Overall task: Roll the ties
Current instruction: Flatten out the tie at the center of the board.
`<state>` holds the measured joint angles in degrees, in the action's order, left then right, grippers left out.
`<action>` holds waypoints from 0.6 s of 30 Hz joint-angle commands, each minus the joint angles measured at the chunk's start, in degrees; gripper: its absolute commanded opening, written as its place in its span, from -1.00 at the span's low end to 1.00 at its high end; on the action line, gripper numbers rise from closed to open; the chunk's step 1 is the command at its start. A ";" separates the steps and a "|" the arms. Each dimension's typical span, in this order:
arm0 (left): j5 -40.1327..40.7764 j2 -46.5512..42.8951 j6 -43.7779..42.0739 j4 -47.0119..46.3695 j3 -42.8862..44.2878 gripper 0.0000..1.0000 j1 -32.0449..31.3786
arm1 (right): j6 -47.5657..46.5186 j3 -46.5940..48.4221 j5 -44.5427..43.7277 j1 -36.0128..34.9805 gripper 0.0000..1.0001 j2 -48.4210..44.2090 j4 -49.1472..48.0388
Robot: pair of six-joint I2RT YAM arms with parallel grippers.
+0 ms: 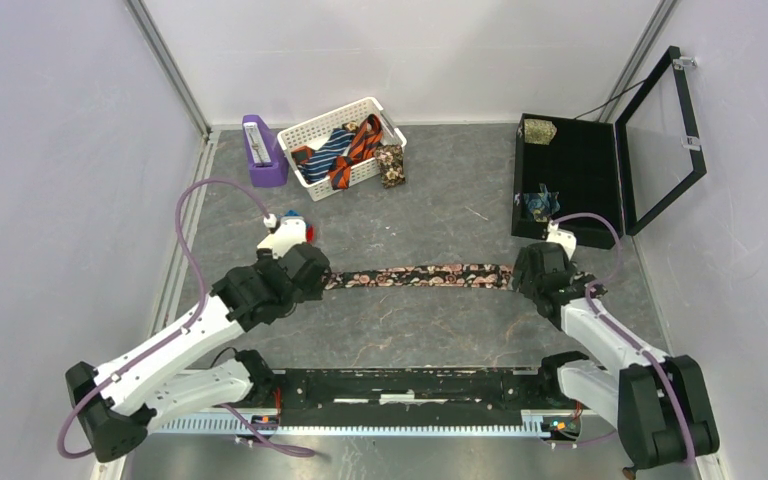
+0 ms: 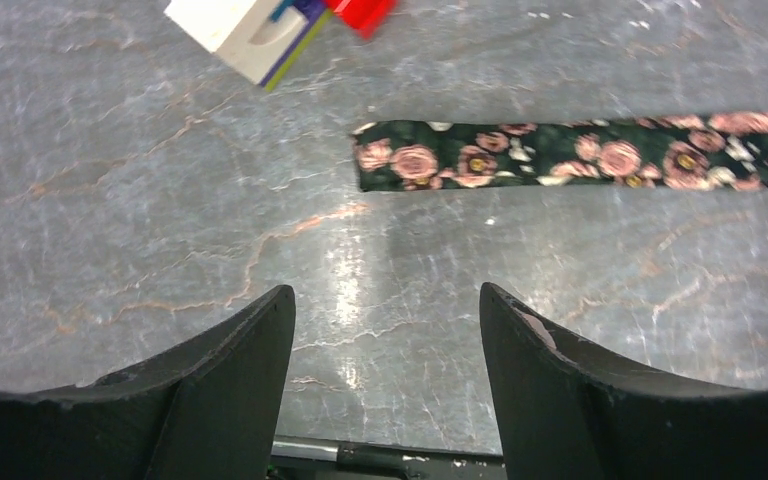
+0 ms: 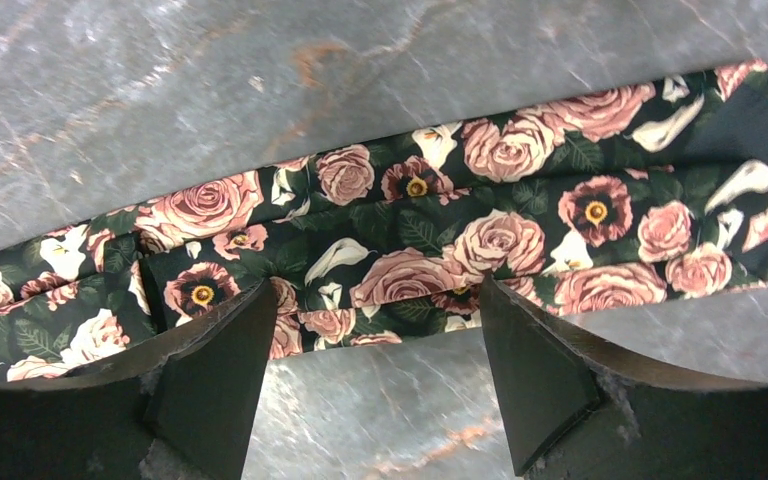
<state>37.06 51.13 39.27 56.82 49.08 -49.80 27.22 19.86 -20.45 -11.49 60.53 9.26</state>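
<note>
A dark tie with pink-cream roses (image 1: pixel 420 276) lies flat across the table between my two arms. Its narrow end shows in the left wrist view (image 2: pixel 560 155); its wide pointed end fills the right wrist view (image 3: pixel 440 240). My left gripper (image 1: pixel 312 270) is open and empty, above bare table just short of the narrow end (image 2: pixel 385 300). My right gripper (image 1: pixel 532 272) is open and empty over the wide end's near edge (image 3: pixel 375 300). More ties, navy-white striped (image 1: pixel 328 152) and orange-black striped (image 1: pixel 358 145), lie in a white basket (image 1: pixel 310 125). A tan floral tie (image 1: pixel 391 165) lies beside it.
A purple holder (image 1: pixel 263 152) stands left of the basket. Red, blue and white toy blocks (image 1: pixel 288 230) sit by my left gripper, also in the left wrist view (image 2: pixel 260 30). An open black case (image 1: pixel 580 175) at the right holds an olive-gold roll (image 1: pixel 539 130) and a teal roll (image 1: pixel 540 204).
</note>
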 commanded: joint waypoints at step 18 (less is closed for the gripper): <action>-27.62 -9.82 8.21 -36.19 -26.80 0.12 35.12 | -4.34 21.60 15.86 -24.27 0.52 5.76 3.27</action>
<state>15.33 43.22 44.27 34.94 27.99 -16.62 22.31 36.86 -10.96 -31.07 61.63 17.72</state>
